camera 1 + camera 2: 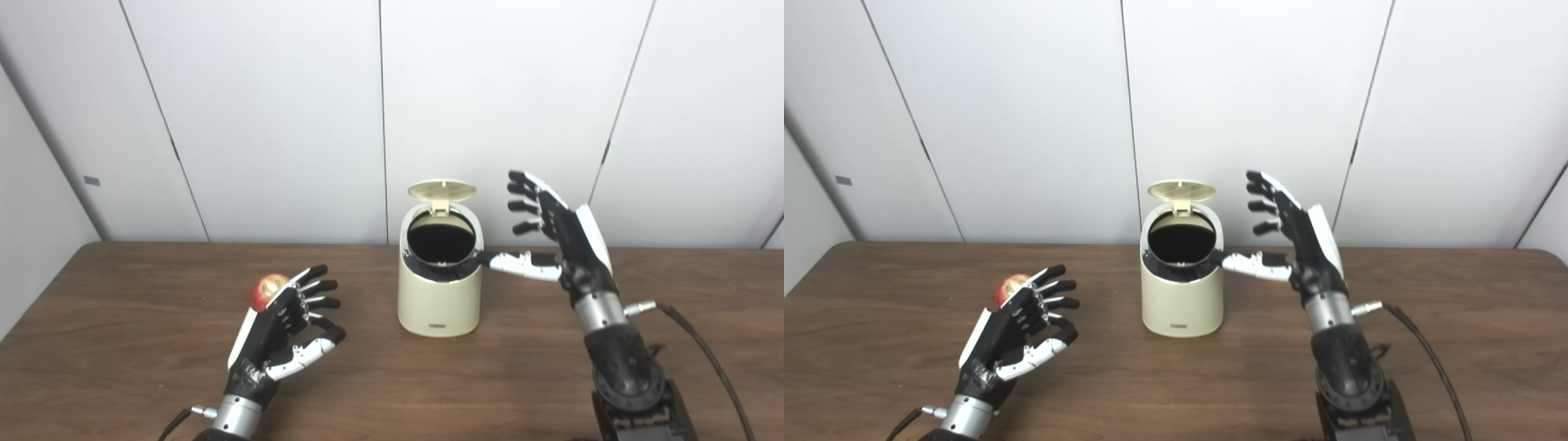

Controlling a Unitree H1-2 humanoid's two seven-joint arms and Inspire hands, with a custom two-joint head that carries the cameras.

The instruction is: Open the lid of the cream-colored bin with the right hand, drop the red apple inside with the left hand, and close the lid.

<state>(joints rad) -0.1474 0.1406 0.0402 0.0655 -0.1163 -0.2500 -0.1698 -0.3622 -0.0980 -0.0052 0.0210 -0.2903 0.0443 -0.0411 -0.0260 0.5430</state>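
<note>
Lid up, apple not yet grasped

The red apple (pixel 267 290) sat on the tabletop (pixel 392 380) just behind the left hand (pixel 283 334), fingers released; the right hand (pixel 554 236), also released, thumbed the cream-colored bin (pixel 438 288) rim.

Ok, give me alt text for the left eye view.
A cream-colored bin stands on a wooden table with its lid flipped up. The right robot hand is open beside its rim; the left robot hand is open in front of a red apple.

Bare table (pixel 380 373) lies between apple (pixel 267 289) and bin (pixel 438 294), whose mouth gapes under the raised lid (pixel 442 190).
</note>
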